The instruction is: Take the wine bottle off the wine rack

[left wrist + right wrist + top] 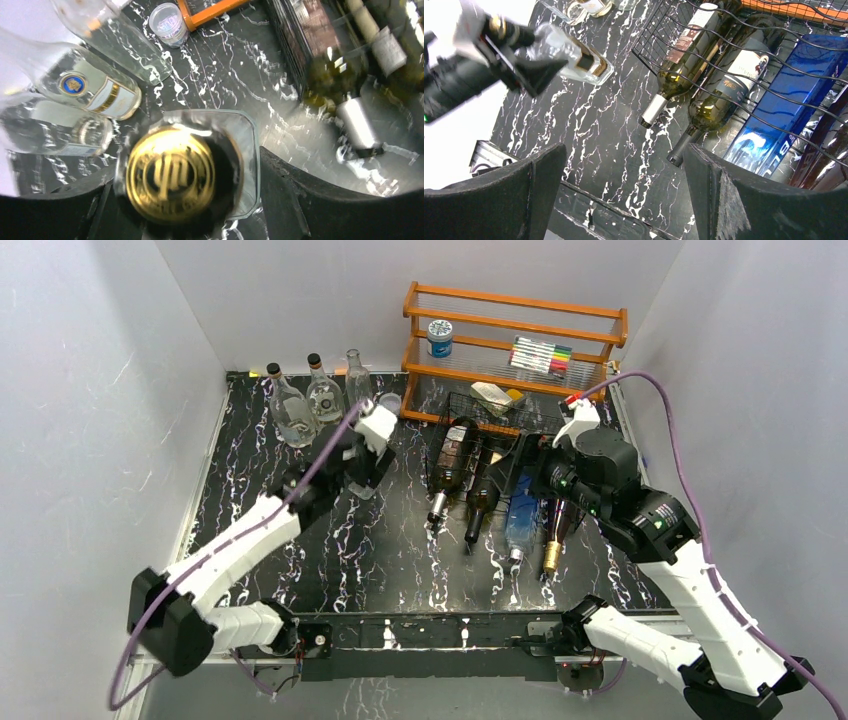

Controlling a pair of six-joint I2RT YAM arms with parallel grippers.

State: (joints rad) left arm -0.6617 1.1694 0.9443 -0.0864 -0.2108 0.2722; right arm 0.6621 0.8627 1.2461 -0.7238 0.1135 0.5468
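Top external view: the wine rack sits on the black marbled worktop at 1 o'clock from its centre, directly in front of the orange wooden shelf. Four wine bottles lie side by side in the rack's slots, their necks projecting past its front edge toward 6 o'clock. Three clear upright bottles stand grouped at 11 o'clock. The left end effector is at 9 o'clock of the rack and apart from it. It is clenched on a clear bottle that is upright and off the rack. The right end effector hangs over the rack's 3 o'clock half, above the two rightmost bottles. Left wrist view: the clear bottle's gold cap and square glass shoulders fill the space between the fingers. Whether its base rests on the worktop cannot be told. A small plastic cup stands at 12 o'clock of it, beside the shelf's foot. Right wrist view: this end effector's fingers are spread wide and released, with only bare worktop between them. The rack and its bottles lie at 1 o'clock, and the left end effector with its bottle at 10 o'clock.
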